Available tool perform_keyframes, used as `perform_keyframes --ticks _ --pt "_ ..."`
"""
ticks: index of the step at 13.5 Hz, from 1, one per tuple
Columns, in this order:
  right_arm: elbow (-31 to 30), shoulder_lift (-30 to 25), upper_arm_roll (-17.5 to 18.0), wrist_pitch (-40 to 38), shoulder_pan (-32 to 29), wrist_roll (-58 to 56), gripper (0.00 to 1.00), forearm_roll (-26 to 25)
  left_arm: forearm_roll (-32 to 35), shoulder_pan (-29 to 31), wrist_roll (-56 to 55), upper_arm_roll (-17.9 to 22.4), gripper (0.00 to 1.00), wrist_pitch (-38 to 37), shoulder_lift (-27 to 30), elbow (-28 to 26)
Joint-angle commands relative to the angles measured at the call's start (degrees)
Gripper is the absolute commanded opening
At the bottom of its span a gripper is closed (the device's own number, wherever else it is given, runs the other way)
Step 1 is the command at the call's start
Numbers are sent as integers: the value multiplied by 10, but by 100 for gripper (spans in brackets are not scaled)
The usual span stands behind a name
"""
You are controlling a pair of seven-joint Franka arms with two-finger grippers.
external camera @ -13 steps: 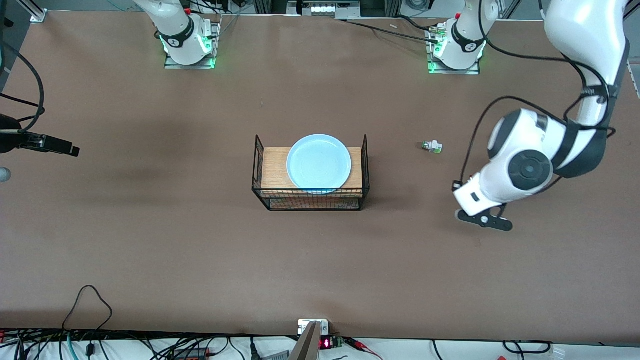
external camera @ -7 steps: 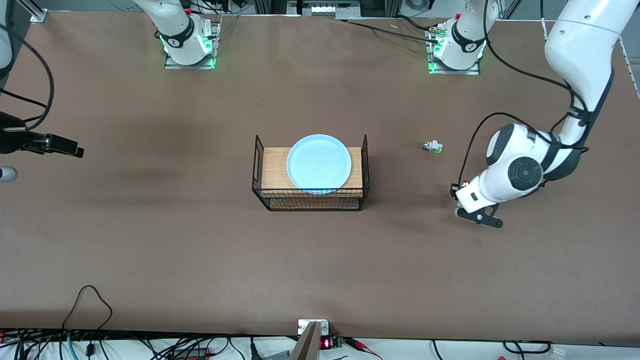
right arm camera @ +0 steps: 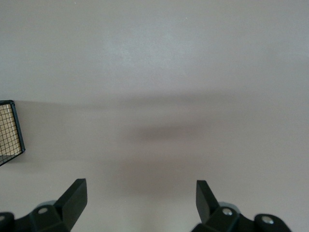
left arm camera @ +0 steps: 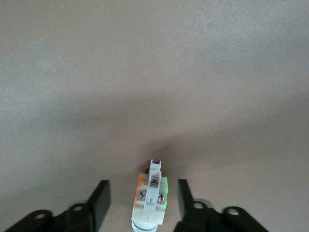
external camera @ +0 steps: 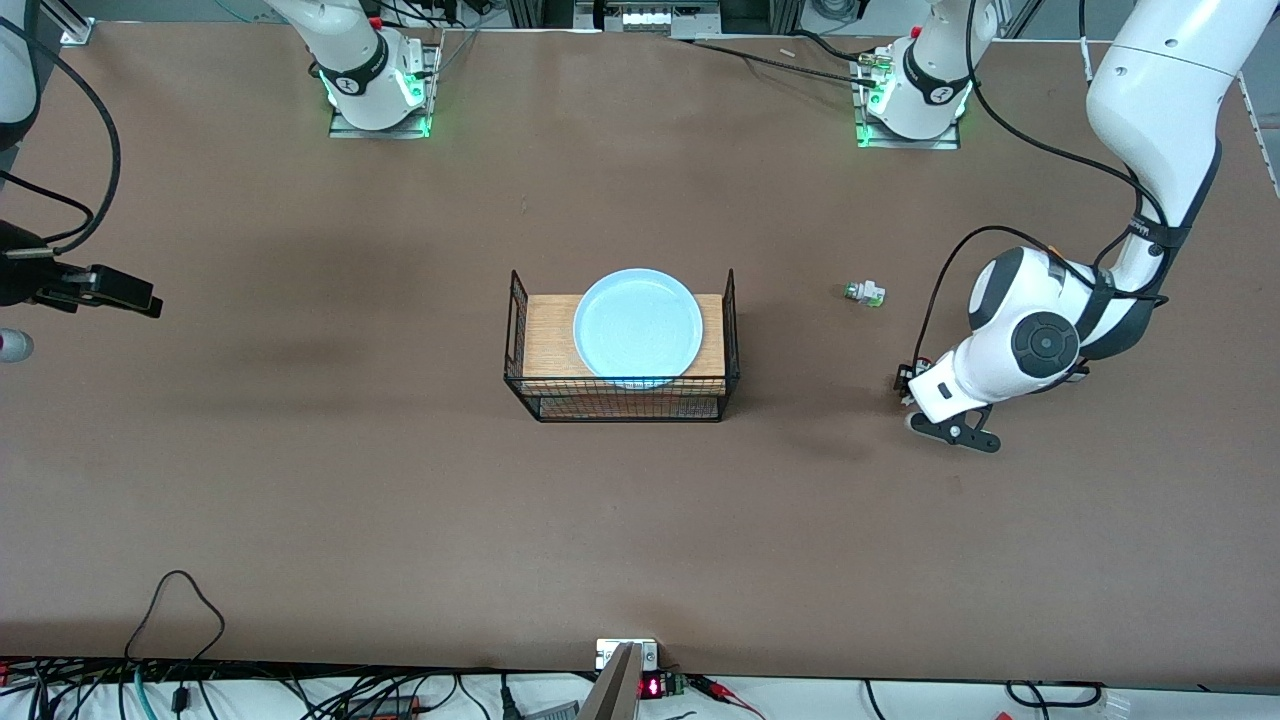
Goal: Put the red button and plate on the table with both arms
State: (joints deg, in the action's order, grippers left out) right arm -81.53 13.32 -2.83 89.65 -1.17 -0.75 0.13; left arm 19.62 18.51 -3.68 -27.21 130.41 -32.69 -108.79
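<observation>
The pale blue plate [external camera: 637, 328] lies on the wooden top of the black wire rack [external camera: 545, 335] at mid-table [external camera: 400, 500]. My left gripper [external camera: 906, 386] is low over the table toward the left arm's end. In the left wrist view it [left arm camera: 142, 187] is open. A whitish switch body with orange and green bits, the red button [left arm camera: 150, 203], lies between the fingers [left arm camera: 100, 199] with gaps on both sides. Its cap is hidden. My right gripper [external camera: 135, 298] is open and empty over bare table at the right arm's end, as the right wrist view [right arm camera: 140, 187] shows.
A similar small switch with green bits [external camera: 864, 293] lies on the table between the rack and the left arm, farther from the front camera than the left gripper. A corner of the rack [right arm camera: 9, 133] shows in the right wrist view.
The left arm's hand has come down and shifted slightly toward the rack. The right gripper has barely moved. The plate has not moved.
</observation>
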Motion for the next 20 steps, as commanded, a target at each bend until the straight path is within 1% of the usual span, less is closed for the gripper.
perform_keyframes --ticks 1,3,5,7,9,11,14,15,16,17,19,20 --pt "10 7 0 -2 1 -4 100 -6 7 7 -4 -14 100 -49 43 8" --pt "11 7 0 -3 1 -4 100 -6 5 4 -3 -19 100 -101 75 27" --pt "11 6 0 -3 -1 -5 100 -5 -1 5 -4 -45 100 -176 104 60" --pt "11 6 0 -5 -1 -7 100 -5 -2 6 -18 -66 100 -264 115 104" --pt "11 6 0 -4 2 -7 100 -5 -4 8 -21 -81 100 -328 119 143" --pt "10 7 0 -4 2 -4 100 -3 -33 8 -18 -81 100 -373 135 188" --pt "10 7 1 -3 2 -5 100 2 -51 11 -21 -82 100 -436 147 248" --pt "10 7 1 -3 2 -4 100 2 -69 11 -16 -75 100 -449 152 260" --pt "10 8 0 -3 -1 -4 100 3 -81 6 -18 -67 100 -449 181 252" --pt "10 8 -2 -3 -3 -5 100 2 -88 -6 -19 -45 100 -451 192 252" --pt "16 7 -6 -1 -4 -7 100 -2 -112 -77 -16 51 100 -447 231 237" --pt "23 7 -6 -2 -4 -7 100 -4 -137 -106 -21 94 100 -445 239 236"
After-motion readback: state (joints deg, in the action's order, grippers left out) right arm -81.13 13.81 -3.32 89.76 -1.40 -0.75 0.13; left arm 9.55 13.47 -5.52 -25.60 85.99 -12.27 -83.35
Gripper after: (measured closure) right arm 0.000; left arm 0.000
